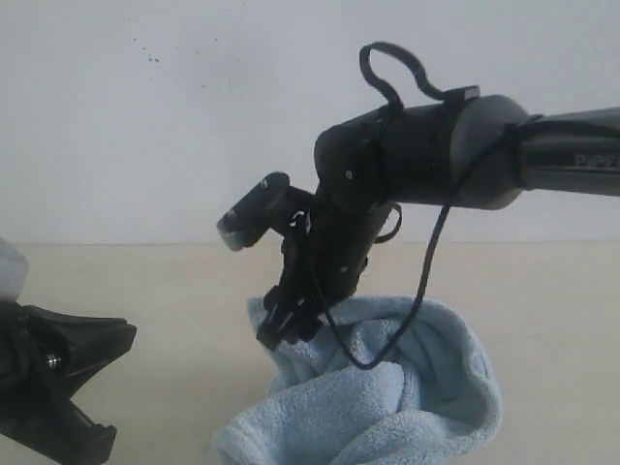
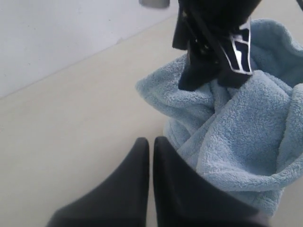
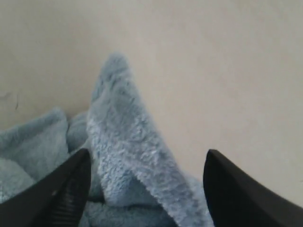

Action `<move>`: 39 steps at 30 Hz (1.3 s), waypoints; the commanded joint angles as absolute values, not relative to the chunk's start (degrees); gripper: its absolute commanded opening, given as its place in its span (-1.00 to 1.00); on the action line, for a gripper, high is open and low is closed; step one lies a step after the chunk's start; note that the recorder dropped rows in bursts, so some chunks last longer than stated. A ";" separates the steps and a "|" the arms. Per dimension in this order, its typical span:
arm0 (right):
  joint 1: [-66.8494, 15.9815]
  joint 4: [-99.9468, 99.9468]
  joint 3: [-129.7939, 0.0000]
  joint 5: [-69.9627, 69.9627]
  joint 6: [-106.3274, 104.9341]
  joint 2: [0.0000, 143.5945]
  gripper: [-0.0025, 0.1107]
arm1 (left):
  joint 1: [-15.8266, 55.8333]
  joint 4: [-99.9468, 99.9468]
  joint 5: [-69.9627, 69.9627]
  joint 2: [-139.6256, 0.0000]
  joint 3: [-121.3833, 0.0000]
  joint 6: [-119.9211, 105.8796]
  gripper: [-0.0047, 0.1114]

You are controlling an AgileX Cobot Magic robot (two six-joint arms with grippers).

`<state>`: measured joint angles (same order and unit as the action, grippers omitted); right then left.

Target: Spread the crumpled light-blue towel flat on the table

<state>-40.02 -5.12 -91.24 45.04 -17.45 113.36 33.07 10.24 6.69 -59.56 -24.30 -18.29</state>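
The crumpled light-blue towel lies in a heap on the beige table. My right gripper points down at the heap's left edge. In the right wrist view its jaws stand wide open, with a raised fold of the towel between them and not pinched. My left gripper hovers at the left, apart from the heap in the exterior view. In the left wrist view it is shut on nothing, with the towel farther off and the right gripper beyond.
A white-grey wall rises behind the table. Bare tabletop stretches left of the heap. The right arm's black cable loops down over the towel.
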 commanded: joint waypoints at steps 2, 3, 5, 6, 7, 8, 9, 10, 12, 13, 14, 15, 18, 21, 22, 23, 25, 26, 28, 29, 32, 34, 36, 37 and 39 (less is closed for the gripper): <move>-39.90 -4.47 -91.54 55.75 -18.06 115.31 -0.32 | 33.35 10.66 7.63 -59.62 -24.54 -18.48 -0.85; -39.90 -4.47 -91.54 57.57 -18.06 115.31 -0.58 | 33.35 10.66 7.63 -59.62 -24.54 -18.48 -0.85; -39.90 -4.69 -91.54 59.47 -17.44 114.30 -0.95 | 33.35 10.66 7.63 -59.62 -24.54 -18.48 -0.85; -39.90 -5.07 -91.54 59.47 -16.35 113.46 -0.94 | 33.35 10.66 7.63 -59.62 -24.54 -18.48 -0.85; -39.90 -5.05 -91.54 59.23 -15.02 112.39 -0.95 | 33.35 10.66 7.63 -59.62 -24.54 -18.48 -0.85; -39.90 -5.05 -91.54 58.61 -14.13 111.41 -0.96 | 33.35 10.66 7.63 -59.62 -24.54 -18.48 -0.85; -39.90 -5.34 -91.54 57.71 -13.21 110.03 -0.96 | 33.35 10.66 7.63 -59.62 -24.54 -18.48 -0.85; -39.80 -5.79 -91.54 56.80 -12.17 108.45 -0.96 | 33.35 10.66 7.63 -59.62 -24.54 -18.48 -0.85; -39.27 -7.21 -91.54 55.27 -9.64 105.36 -0.96 | 33.35 10.66 7.51 -59.62 -24.54 -18.48 -0.85; -38.74 -7.61 -91.54 55.16 -8.24 103.59 -0.96 | 33.35 10.66 7.24 -59.62 -24.54 -18.48 -0.85; -38.00 -8.31 -91.54 55.34 -6.92 101.79 -0.96 | 33.35 10.66 6.96 -59.62 -24.54 -18.81 -0.85; -37.17 -9.43 -91.35 55.44 -6.01 100.07 -0.96 | 33.35 10.66 6.28 -59.62 -24.54 -19.73 -0.85; -28.34 -15.84 -89.12 58.59 -2.99 92.79 -0.96 | 33.35 10.66 3.34 -59.62 -24.54 -24.08 -0.85; -17.46 -14.89 -87.13 65.75 -1.96 90.37 -0.96 | 33.35 10.66 6.18 -59.62 -24.54 -24.08 -0.85; -12.09 -13.13 -85.11 68.67 -0.46 90.48 -0.96 | 33.35 10.66 5.91 -59.62 -24.54 -24.08 -0.85; -10.22 -11.88 -83.80 68.98 -0.46 90.48 -0.96 | 33.35 10.66 5.48 -59.62 -24.54 -24.08 -0.85; -4.44 -9.49 -77.04 67.22 -0.58 90.48 -0.96 | 33.35 10.66 2.68 -59.62 -24.54 -24.08 -0.85; -3.04 -10.42 -73.50 67.10 -0.58 90.48 -0.96 | 33.35 10.66 1.80 -59.62 -24.54 -24.08 -0.85; -0.74 -14.33 -67.04 66.01 -0.58 90.48 -0.96 | 33.35 10.66 1.42 -59.62 -24.54 -24.08 -0.85; -0.32 -16.52 -64.71 65.24 -0.58 90.48 -0.96 | 33.35 10.66 1.69 -59.62 -24.54 -24.36 -0.85; 0.05 -17.74 -59.09 61.22 -0.45 90.48 -0.64 | 33.35 10.66 2.80 -59.62 -24.75 -25.96 -0.85; 0.00 -17.10 -58.71 58.50 0.00 90.48 -0.33 | 33.35 10.66 3.15 -59.62 -24.75 -25.75 -0.85; 0.00 -17.10 -59.00 57.25 2.34 90.48 -0.08 | 33.35 10.66 3.15 -59.62 -24.75 -25.75 -0.85; 0.00 -17.10 -59.50 56.88 3.40 90.48 0.04 | 33.35 10.66 3.15 -59.62 -24.75 -25.75 -0.85; 0.00 -15.98 -60.86 56.43 4.44 90.48 0.12 | 33.35 10.66 3.15 -59.62 -24.75 -25.75 -0.85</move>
<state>-0.10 -16.90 -59.30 57.83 2.50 90.86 33.07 10.24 2.16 -59.56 -24.42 -25.65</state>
